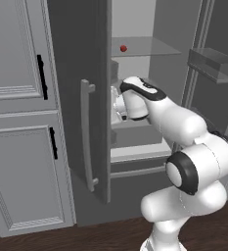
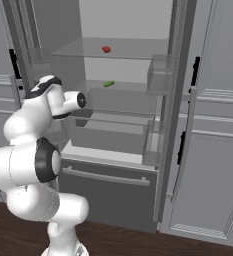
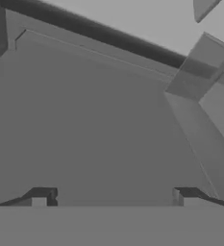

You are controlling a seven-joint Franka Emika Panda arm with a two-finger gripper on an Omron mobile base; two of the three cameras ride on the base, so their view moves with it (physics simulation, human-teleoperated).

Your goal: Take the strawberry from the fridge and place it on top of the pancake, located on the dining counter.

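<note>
Red against the pale interior, the strawberry (image 1: 123, 48) sits on the upper glass shelf (image 2: 138, 50) of the fridge (image 2: 123, 125), near that shelf's left part and back from its front edge. Both fridge doors stand open, the left door (image 1: 81, 98) with its long vertical handle (image 1: 87, 135) turned edge-on. A small green oblong item (image 2: 108, 84) lies on the shelf below, slightly right of the strawberry. The arm reaches behind the fridge's left door, well beneath the strawberry's shelf, at the level of the lower compartments. In the hand view the gripper (image 3: 112, 196) shows its two dark fingertips (image 3: 40, 197) spread wide apart with nothing between them, facing a plain grey inner surface.
</note>
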